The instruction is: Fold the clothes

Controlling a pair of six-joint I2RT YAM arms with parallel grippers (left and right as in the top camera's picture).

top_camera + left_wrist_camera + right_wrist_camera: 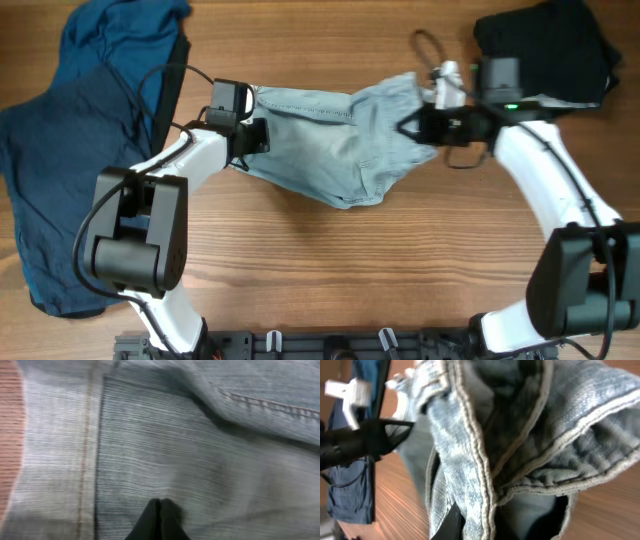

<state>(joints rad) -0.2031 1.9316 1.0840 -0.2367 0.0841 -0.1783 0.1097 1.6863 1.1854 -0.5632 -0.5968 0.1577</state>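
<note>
The pale denim shorts [340, 140] hang stretched between my two grippers over the middle of the table. My left gripper [250, 135] is shut on their left edge; in the left wrist view its fingertips [160, 510] are pressed together against the denim [200, 450]. My right gripper [415, 125] is shut on the right end. In the right wrist view one dark finger [465, 520] shows under a stitched seam of the shorts [530, 435], and the other finger is hidden by cloth.
Dark blue garments [70, 150] lie spread over the left side of the table, also in the right wrist view [350, 490]. A black garment [545, 45] lies at the back right. Bare wood [380, 270] runs along the front.
</note>
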